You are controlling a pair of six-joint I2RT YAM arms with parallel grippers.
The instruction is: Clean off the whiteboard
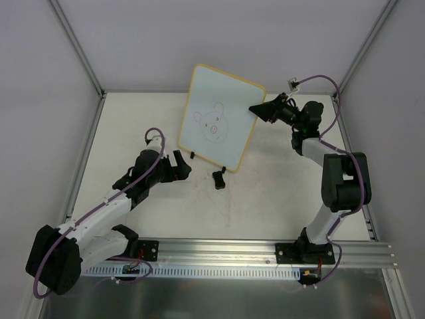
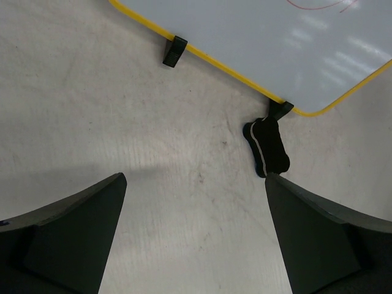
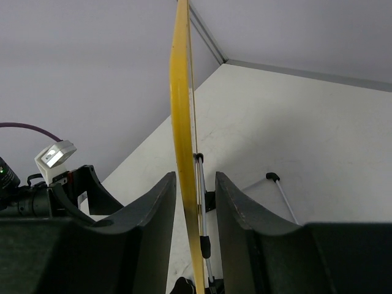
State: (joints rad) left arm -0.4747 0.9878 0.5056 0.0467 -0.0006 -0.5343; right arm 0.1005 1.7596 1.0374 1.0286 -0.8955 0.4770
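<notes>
From above, the board (image 1: 216,123) stands tilted at the far middle of the table (image 1: 133,126), with a faint face doodle (image 1: 212,125) on it. The right gripper (image 1: 255,109) is at its right edge. The left gripper (image 1: 180,166) is low, near the board's near-left corner but apart from it. A black eraser (image 1: 218,179) lies just near of the board's right foot (image 1: 226,169).

In the left wrist view, the left gripper (image 2: 195,184) has its jaws wide apart over bare table, holding nothing. The eraser (image 2: 267,147) lies ahead to the right, touching the foot (image 2: 282,110) under the yellow rim.

In the right wrist view, the board's edge (image 3: 182,122) runs between the fingers (image 3: 153,226) of the right gripper (image 3: 195,177). One finger is against it and a slit shows at the other. I cannot tell whether it is pinched.
</notes>
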